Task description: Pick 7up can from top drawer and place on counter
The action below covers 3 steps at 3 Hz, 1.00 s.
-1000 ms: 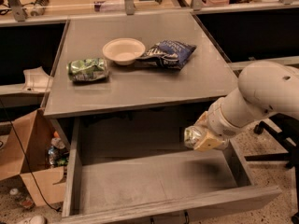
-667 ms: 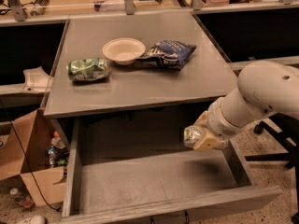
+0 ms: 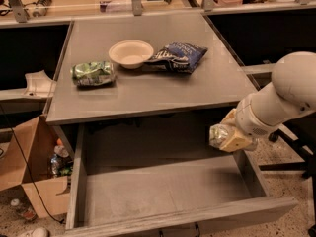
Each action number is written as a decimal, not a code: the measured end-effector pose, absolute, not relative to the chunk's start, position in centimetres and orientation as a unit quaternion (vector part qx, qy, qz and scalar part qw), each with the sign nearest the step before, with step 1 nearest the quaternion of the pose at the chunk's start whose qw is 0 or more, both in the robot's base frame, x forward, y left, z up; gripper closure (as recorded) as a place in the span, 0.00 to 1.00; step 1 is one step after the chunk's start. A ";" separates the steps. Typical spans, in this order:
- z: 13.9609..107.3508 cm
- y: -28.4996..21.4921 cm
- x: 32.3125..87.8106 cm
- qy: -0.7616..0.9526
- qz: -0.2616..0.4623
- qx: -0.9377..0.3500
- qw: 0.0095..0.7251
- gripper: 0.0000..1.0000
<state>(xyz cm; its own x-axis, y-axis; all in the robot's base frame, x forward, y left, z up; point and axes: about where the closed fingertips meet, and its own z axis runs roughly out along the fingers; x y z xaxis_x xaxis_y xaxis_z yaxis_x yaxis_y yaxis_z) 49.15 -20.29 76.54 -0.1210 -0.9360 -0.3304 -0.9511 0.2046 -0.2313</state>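
The top drawer (image 3: 163, 191) is pulled open below the counter (image 3: 148, 90), and its flat grey bottom is bare. My gripper (image 3: 227, 138) hangs over the drawer's right side, just under the counter's front edge. It is shut on a pale whitish-green can, the 7up can (image 3: 218, 134), held lying sideways above the drawer floor. My white arm (image 3: 281, 100) comes in from the right and hides part of the can.
On the counter stand a shiny green crinkled item (image 3: 93, 73) at the left, a white bowl (image 3: 131, 53) in the middle and a blue chip bag (image 3: 178, 57) beside it. A cardboard box (image 3: 29, 167) with rubbish sits on the floor at the left.
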 end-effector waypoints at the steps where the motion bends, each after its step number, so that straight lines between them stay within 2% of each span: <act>1: 77.8 -22.2 49.4 0.755 0.004 -0.622 0.206 1.00; 2: 81.5 -26.4 49.7 0.769 -0.036 -0.600 0.217 1.00; 3: 81.5 -26.4 49.7 0.769 -0.036 -0.600 0.217 1.00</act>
<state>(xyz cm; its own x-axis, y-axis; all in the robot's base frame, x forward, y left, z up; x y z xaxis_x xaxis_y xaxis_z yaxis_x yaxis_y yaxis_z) 49.75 -26.43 81.48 -0.1861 -0.9386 -0.2906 -0.9074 0.2776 -0.3155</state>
